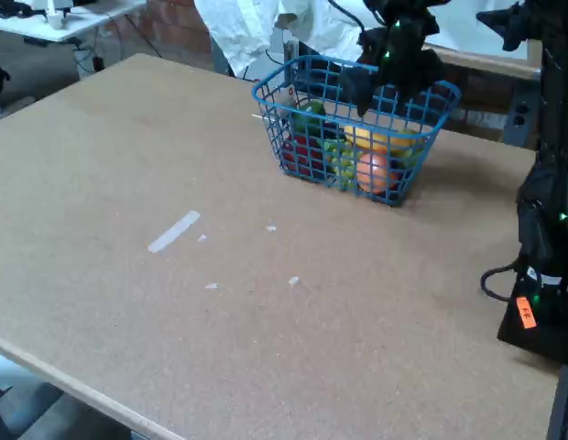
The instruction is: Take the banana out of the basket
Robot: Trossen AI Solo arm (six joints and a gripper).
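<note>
One blue wire basket stands near the far edge of the bench, toward its far right corner in the wrist view. The black hand hangs over the basket's right half, its lower end dipping to about rim level, and it blocks part of what lies inside; its fingers are spread, not closed on anything. One banana lies in the basket under the hand, seen as a yellow band through the mesh of the near right wall. Crowded round it are one round orange-pink fruit pressed against the near right corner, a green piece high at the left end, something red below that, and a yellow-green item in the middle, which may be more than one piece since the grid breaks it up. On the bare bench, nearer the left front, lies one pale strip of tape, with four small white scraps scattered close by. The arm's dark base stands at the right edge, bearing one orange tag.
</note>
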